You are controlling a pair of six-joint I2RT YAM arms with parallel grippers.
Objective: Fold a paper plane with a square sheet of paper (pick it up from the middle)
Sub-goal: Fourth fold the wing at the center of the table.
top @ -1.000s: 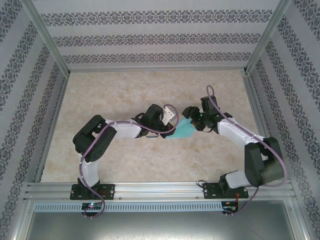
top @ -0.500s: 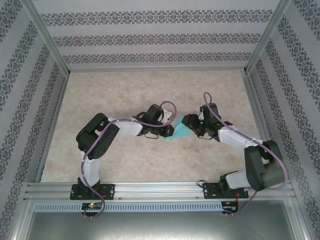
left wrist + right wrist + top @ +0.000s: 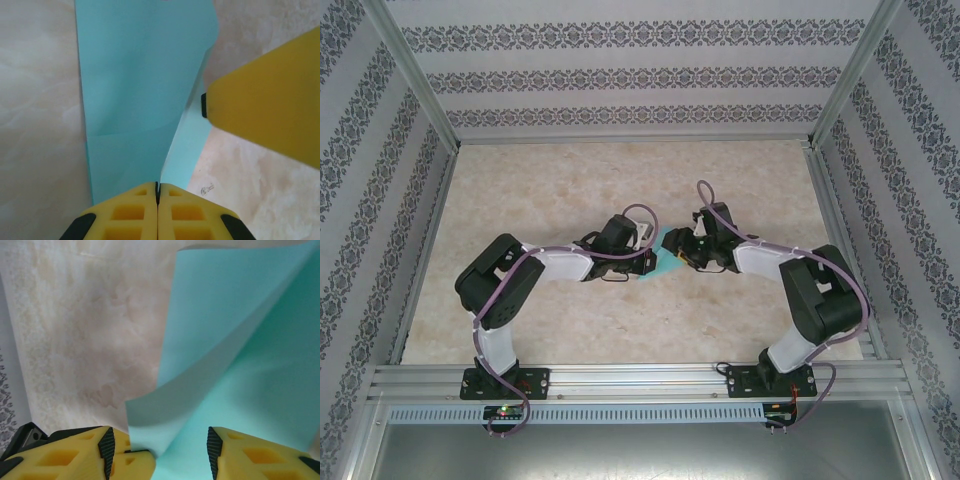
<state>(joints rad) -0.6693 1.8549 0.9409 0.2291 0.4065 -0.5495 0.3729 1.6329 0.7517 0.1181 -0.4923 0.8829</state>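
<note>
1. Left gripper (image 3: 157, 187): you have it clenched on the near edge of the square sheet of paper (image 3: 135, 90), with the turquoise pinched in the seam between the pads.
2. Right gripper (image 3: 162, 445): the jaws stand apart and straddle a raised, curling flap of the sheet. No clamp is made.
3. Sheet position: partly folded, it lies mid-table (image 3: 570, 190) between the two grippers.
4. Governing relation: the sheet's long axis runs straight away from the left gripper. The right gripper comes in from the opposite side, one yellow finger (image 3: 270, 115) just beside the sheet's edge.
5. Judgement: close the right gripper only once it sits square on the flap. A skewed bite would likely crease the fold off-line.
</note>
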